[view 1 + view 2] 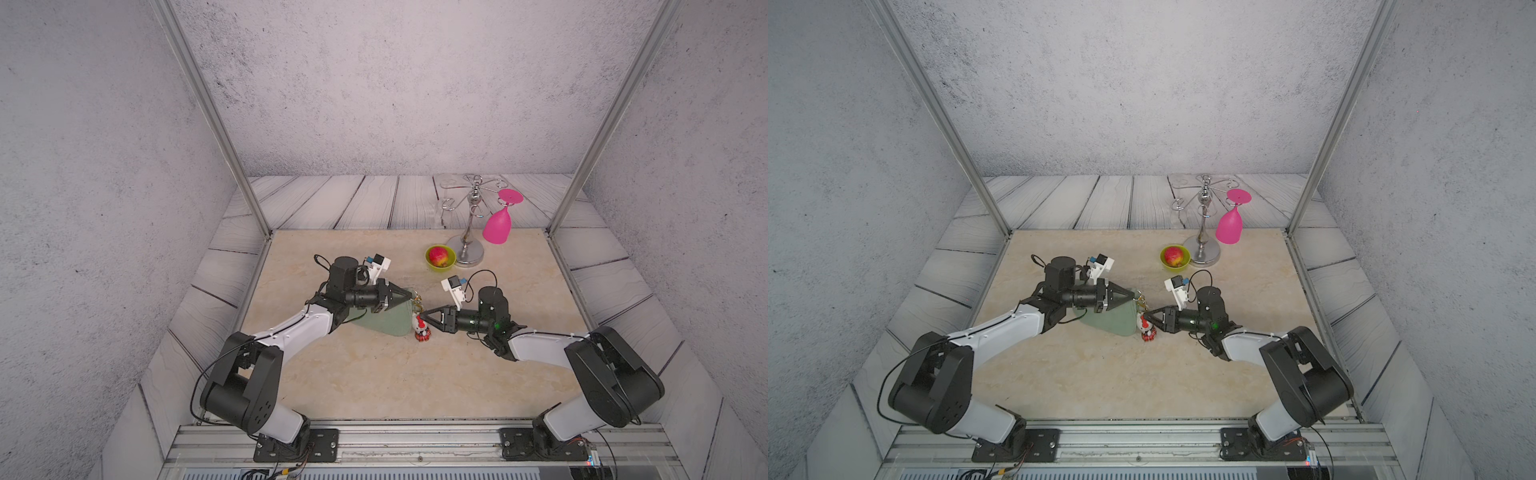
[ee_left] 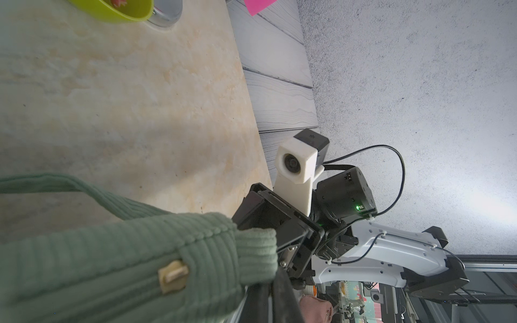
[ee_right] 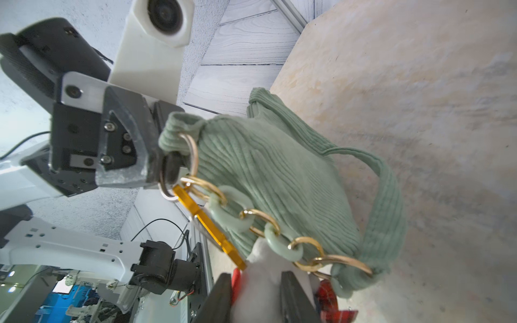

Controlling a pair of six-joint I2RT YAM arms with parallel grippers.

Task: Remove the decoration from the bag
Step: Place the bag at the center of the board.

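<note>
1. My left claw point(image 1: 409, 296) is closed on the bag point(image 1: 382, 322). It pinches the fabric tab at one end, right by the gold ring point(image 3: 193, 156).
2. The bag lies near the middle of the counter point(image 1: 374, 382), a little toward its left edge, with the pinched end raised.
3. A gold clasp point(image 3: 208, 223) reaches from the ring down to the doll point(image 1: 422, 328). A chain point(image 3: 268, 223) of gold and pale green links hangs beside it.
4. My right claw point(image 1: 424, 316) has one finger on each side of the doll's white upper part. It is closing on it, though the right wrist view cuts off most of the contact.
5. The doll is just beside the bag's raised end, plaid skirt lowest. I cannot tell whether the skirt touches the counter.
6. Toward the far right corner, a bowl point(image 1: 429, 264) holding a fruit point(image 1: 438, 255) stands just beside the base of a rack point(image 1: 469, 249).
7. A pink glass point(image 1: 496, 226) hangs upside down from the rack.
</note>
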